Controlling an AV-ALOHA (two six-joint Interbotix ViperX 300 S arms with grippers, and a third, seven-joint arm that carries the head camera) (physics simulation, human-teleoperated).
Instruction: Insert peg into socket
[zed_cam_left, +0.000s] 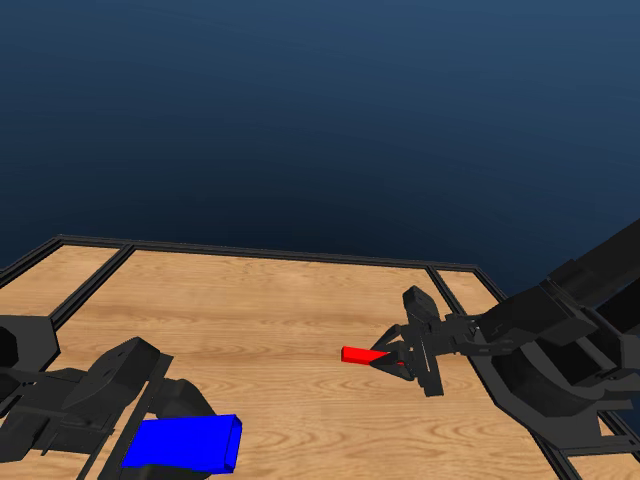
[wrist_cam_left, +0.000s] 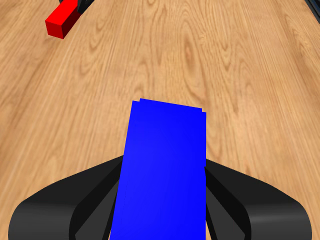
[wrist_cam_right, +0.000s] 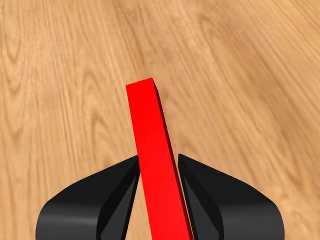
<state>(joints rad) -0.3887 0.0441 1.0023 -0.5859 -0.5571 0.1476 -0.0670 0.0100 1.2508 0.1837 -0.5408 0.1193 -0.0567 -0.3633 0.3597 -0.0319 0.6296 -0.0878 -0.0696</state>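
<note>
Clamped in the left gripper (zed_cam_left: 165, 420): bright blue boxy socket (zed_cam_left: 185, 443), gripped by its sides between the jaws, far end jutting out past the tips toward the opposite arm. Farther off, pinched in the right gripper (zed_cam_left: 395, 357): thin red rectangular peg (zed_cam_left: 364, 354), free end projecting beyond the jaws toward the socket, well apart from it over the wooden table (zed_cam_left: 270, 310). Probably held so for lining up end to end.

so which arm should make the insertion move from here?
Right, probably. The right gripper holds the peg with its free end pointing toward the left arm. The left gripper holds the socket well above the table; best kept steady as the target.
</note>
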